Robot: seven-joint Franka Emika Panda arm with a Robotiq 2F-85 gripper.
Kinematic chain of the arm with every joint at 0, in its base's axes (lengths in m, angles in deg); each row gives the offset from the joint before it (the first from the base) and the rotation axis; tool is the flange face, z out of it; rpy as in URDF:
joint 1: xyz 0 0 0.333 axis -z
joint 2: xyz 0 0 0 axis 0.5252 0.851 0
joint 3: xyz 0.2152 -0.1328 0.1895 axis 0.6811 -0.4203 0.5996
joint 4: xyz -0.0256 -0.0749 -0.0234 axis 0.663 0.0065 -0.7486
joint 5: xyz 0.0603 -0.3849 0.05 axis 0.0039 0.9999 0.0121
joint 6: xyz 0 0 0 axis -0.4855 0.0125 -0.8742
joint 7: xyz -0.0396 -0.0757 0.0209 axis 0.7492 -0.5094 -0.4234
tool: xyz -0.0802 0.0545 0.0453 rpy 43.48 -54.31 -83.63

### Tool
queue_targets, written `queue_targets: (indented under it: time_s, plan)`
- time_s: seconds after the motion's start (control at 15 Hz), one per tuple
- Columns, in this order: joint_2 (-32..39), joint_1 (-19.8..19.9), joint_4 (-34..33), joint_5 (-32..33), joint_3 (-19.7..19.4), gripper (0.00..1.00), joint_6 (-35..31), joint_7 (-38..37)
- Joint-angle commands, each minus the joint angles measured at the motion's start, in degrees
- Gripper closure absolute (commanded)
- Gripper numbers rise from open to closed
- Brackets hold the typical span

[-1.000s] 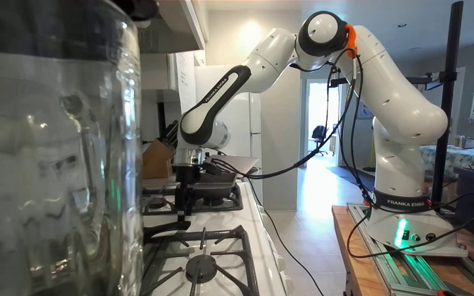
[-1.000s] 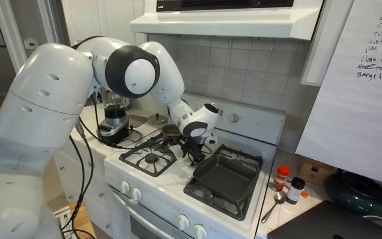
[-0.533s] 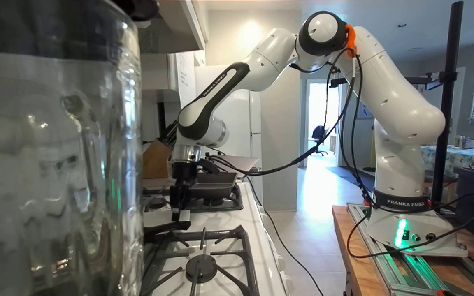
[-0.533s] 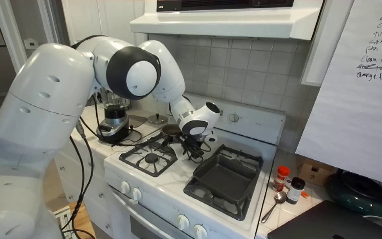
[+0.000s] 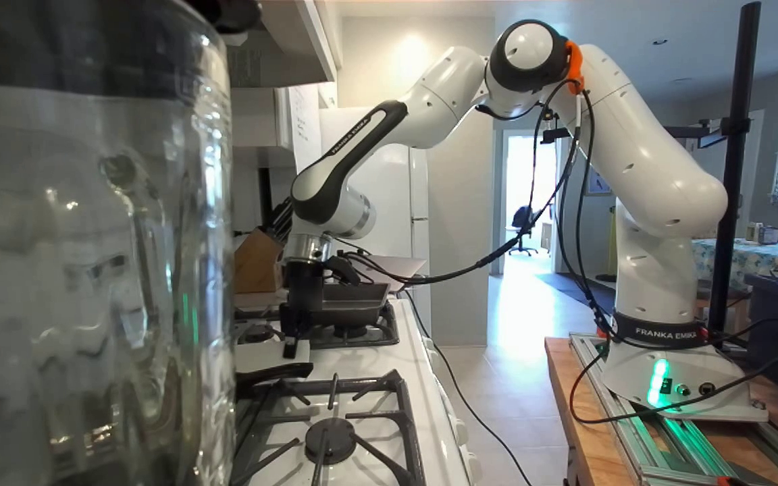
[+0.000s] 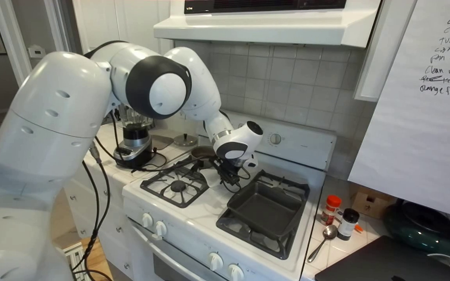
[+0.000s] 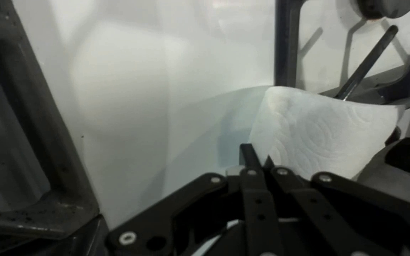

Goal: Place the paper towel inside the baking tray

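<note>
The paper towel [image 7: 322, 131] is a white, embossed sheet on the stove top between the burner grates, its far part curled up in the wrist view. My gripper [image 7: 258, 153] has its fingertips drawn together on the near edge of that sheet; how much lies between them is partly hidden. In both exterior views the gripper [image 5: 290, 347] points down at stove level, with some white towel [image 6: 212, 177] showing beside it. The dark, shallow baking tray [image 6: 268, 207] rests on the grate to the right of the gripper, with nothing inside.
A small pot [image 6: 202, 152] sits on the rear burner, its black handle [image 5: 274, 371] reaching close by the gripper. Iron grates [image 6: 178, 186] flank the white strip of stove. The control panel [image 6: 303, 144] rises behind. Jars [image 6: 348, 222] and a spoon [image 6: 322, 242] lie on the counter.
My fingers have closed together at the towel. The gripper has tilted and shifted slightly, and more of the towel shows beside it in an exterior view. The tray has not moved.
</note>
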Motion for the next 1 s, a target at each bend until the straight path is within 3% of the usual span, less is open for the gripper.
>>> queue_targets:
  time_s: [0.0,0.13,0.47,0.93]
  plan:
    - [-4.19,1.72,-0.2,-0.15,0.23,1.0,9.11,2.55]
    - [-8.75,4.54,-0.47,-0.49,1.44,1.0,17.61,6.55]
    - [-19.66,4.58,-2.97,1.3,-6.45,1.0,32.85,15.08]
    - [-26.32,5.59,2.43,-1.52,-18.43,1.0,36.2,18.57]
